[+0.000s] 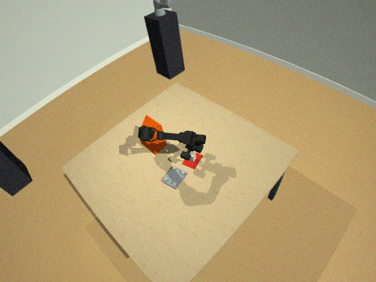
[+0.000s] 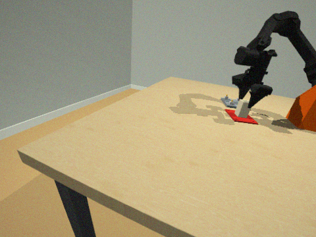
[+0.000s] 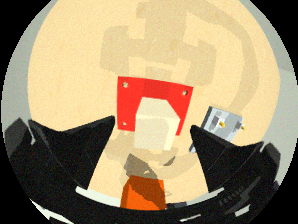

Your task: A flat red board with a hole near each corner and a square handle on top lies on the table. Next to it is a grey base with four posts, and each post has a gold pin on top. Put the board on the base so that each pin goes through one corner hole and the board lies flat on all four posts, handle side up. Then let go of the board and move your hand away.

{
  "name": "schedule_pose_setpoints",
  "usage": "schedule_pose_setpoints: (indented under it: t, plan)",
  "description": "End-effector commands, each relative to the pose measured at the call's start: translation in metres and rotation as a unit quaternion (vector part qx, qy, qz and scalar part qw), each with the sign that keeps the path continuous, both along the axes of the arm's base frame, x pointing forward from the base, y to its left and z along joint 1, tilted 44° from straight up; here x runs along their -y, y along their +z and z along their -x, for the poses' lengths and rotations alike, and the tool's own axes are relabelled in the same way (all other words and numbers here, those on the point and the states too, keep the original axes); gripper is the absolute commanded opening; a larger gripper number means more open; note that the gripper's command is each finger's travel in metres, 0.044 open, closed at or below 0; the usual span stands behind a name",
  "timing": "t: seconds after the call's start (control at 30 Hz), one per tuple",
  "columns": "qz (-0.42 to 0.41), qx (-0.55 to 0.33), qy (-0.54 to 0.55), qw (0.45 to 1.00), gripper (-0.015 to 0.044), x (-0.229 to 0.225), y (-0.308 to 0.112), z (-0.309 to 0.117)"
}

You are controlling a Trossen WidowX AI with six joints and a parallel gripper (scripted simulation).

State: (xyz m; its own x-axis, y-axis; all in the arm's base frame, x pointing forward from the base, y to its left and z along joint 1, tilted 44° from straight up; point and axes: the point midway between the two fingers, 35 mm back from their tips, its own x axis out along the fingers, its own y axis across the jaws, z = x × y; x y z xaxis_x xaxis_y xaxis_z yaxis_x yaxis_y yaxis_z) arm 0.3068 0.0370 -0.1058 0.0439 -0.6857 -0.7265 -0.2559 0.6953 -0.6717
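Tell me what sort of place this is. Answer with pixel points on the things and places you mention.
Probably a robot test room or lab corner. A black arm on an orange mount [image 1: 147, 120] [image 2: 304, 110] [image 3: 145, 192] stands on a plain wooden table [image 1: 129, 211] [image 2: 138, 158], with a red board [image 1: 189, 163] [image 2: 234, 116] [image 3: 127, 104] and a grey base [image 1: 174, 178] [image 2: 225, 101] [image 3: 232, 119] beside each other.

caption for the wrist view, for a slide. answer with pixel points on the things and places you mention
Open gripper [image 1: 189, 155] [image 2: 245, 103] [image 3: 152, 124] poised over the pale handle [image 1: 193, 157] [image 2: 242, 109] [image 3: 156, 131] of the red board [image 1: 189, 162] [image 2: 233, 116] [image 3: 129, 102], grey base [image 1: 174, 178] [image 2: 227, 103] [image 3: 233, 119] partly hidden behind one finger.
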Motion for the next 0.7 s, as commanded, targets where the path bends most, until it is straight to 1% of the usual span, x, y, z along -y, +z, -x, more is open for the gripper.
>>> schedule_pose_setpoints:
  t: [0.0, 0.6, 0.67]
  plan:
    - [0.003, -0.005, 0.001, 1.000, 0.0440, 0.007, -0.006, 0.001]
    - [0.004, -0.005, 0.001, 1.000, 0.0440, 0.026, -0.024, 0.002]
    - [0.004, -0.005, 0.001, 1.000, 0.0387, 0.026, -0.024, 0.002]
